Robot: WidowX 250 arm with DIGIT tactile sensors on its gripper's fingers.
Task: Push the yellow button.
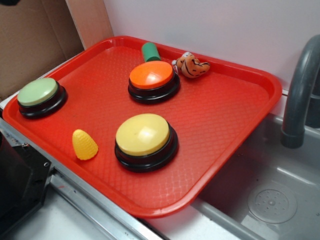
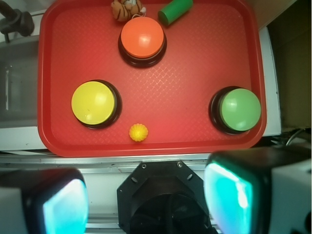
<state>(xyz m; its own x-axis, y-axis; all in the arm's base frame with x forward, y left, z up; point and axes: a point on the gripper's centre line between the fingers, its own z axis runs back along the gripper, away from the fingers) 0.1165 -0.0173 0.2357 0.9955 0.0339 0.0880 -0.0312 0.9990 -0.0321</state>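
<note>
Corn toy [image 1: 84,145] beside yellow button [image 1: 145,140]

Three buttons and small toys on a tray [image 1: 260,80] beside a sink [image 1: 280,200].
In the exterior view, the yellow button [image 1: 142,134] sits nearest, the corn toy [image 1: 84,145] just left; the orange-topped button [image 1: 151,75] lies behind, the third button [image 1: 38,92] far left.

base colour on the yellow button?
Black, a round base under the yellow button; clearest in the exterior view.
</note>
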